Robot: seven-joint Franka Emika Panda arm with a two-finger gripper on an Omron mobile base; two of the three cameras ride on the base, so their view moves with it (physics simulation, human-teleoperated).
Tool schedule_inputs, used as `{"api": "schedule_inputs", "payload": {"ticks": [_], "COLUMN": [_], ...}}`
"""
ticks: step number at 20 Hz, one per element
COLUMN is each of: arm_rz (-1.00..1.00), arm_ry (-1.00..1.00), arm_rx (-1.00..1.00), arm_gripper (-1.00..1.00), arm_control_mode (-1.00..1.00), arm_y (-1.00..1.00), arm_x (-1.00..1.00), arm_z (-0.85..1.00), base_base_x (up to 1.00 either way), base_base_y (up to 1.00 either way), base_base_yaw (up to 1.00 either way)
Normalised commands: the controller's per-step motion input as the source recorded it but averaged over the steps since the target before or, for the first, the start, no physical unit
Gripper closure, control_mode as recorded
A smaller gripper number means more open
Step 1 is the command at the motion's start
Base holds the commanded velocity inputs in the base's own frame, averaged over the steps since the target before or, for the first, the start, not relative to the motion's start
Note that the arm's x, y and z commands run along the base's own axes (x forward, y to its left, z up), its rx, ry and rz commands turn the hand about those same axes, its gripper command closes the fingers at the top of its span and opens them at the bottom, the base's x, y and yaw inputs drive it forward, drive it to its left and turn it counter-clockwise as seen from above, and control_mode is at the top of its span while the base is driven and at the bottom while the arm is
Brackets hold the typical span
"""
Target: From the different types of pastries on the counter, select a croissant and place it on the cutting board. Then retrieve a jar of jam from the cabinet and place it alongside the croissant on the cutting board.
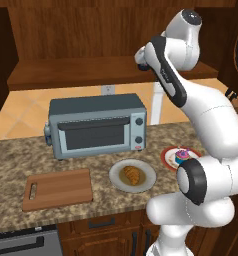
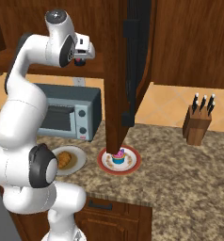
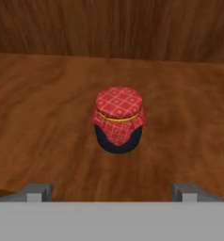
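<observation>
The dark brown wood-grain wall cabinet (image 1: 91, 30) is seen above the speckled brown-and-beige granite-look counter (image 1: 11, 160), its long horizontal shelf (image 3: 38, 117) carrying a small round jar of jam (image 3: 118, 120) with a dark body and a red checked cloth cover tied with a yellow band. The white arm is raised to the shelf, and the claw (image 3: 112, 192) is held spread wide, its fingertips (image 3: 37, 192) level with the jar and well apart from it, nothing being pinched. A grey-blue toaster oven (image 1: 96, 125) stands on the counter. In front of it to the left lies the flat rectangular reddish-brown wooden cutting board (image 1: 58, 189), bare. The golden-brown crescent croissant (image 1: 131, 175) rests on a round grey plate (image 1: 147, 181), and the blue-wrapped, pink-frosted cupcake (image 2: 118, 157) on a red-rimmed plate (image 2: 132, 162).
</observation>
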Motion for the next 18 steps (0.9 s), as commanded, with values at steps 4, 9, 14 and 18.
{"api": "schedule_inputs", "payload": {"ticks": [4, 9, 14, 18], "arm_rz": [-0.02, -0.02, 0.00, 0.00], "arm_ry": [0.10, 0.02, 0.00, 0.01], "arm_rx": [-0.15, 0.02, 0.00, -0.05], "arm_gripper": [-1.00, -1.00, -1.00, -1.00], "arm_control_mode": [-1.00, -1.00, -1.00, -1.00], "arm_y": [0.06, 0.05, 0.00, 0.00], "arm_x": [-0.05, 0.36, 0.26, 0.00], "arm_z": [-0.59, 0.38, 0.26, -0.23], "base_base_x": [0.00, 0.00, 0.00, 0.00], "base_base_y": [0.00, 0.00, 0.00, 0.00], "base_base_yaw": [0.00, 0.00, 0.00, 0.00]}}
